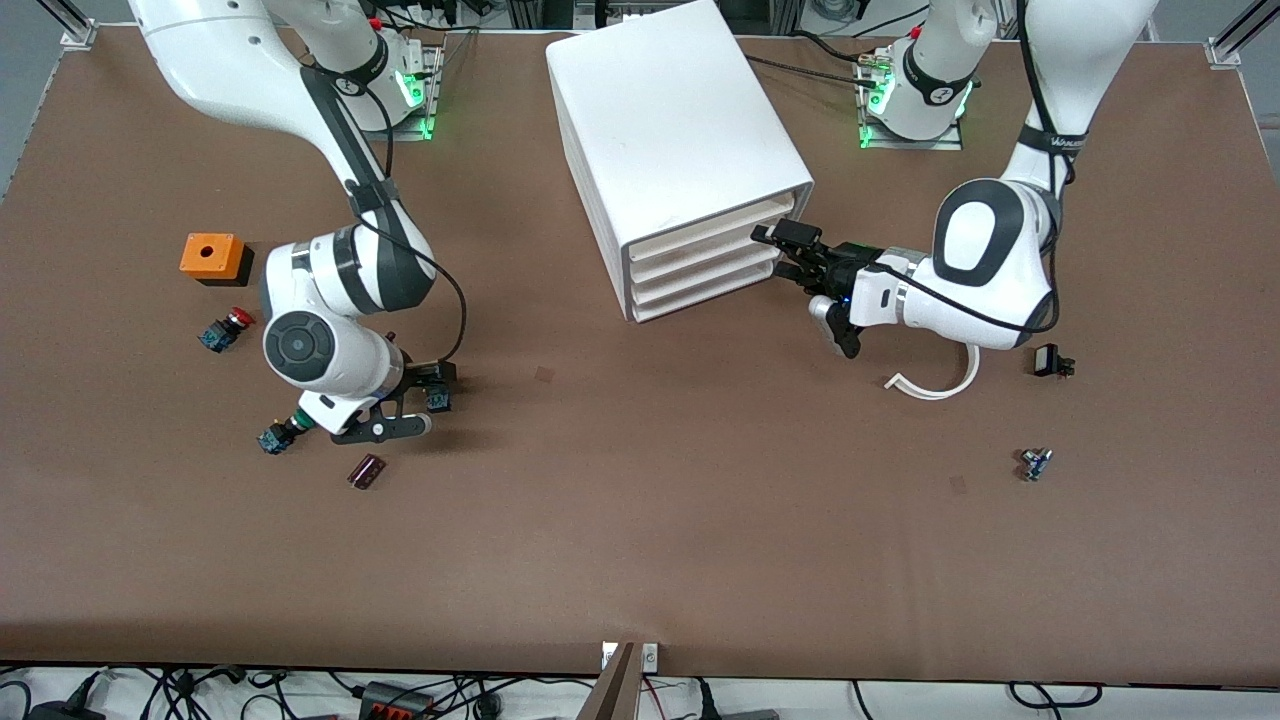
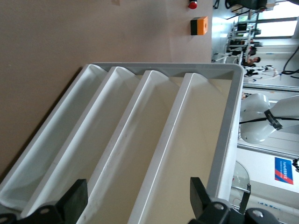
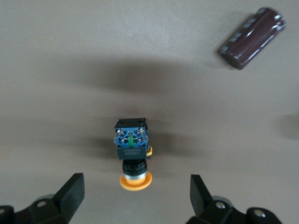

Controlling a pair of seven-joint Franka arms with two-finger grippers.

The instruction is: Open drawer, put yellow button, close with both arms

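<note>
Drawer (image 1: 700, 232) at the top of the white cabinet (image 1: 670, 110), shut or almost shut. Left gripper (image 1: 775, 238) right at its front edge, fingers (image 2: 74, 198) spread wide, holding nothing. Yellow button (image 3: 132, 151) flat on the table (image 1: 640, 520) near the right arm's end. Right gripper (image 1: 415, 395) low over it, fingers (image 3: 70, 191) wide apart, one on each side, not gripping. Could slip off the thin drawer lip. Could pinch the round cap and make the button roll away.

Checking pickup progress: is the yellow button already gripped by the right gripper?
No, the yellow button lies on the table between the open right gripper fingers, untouched.
</note>
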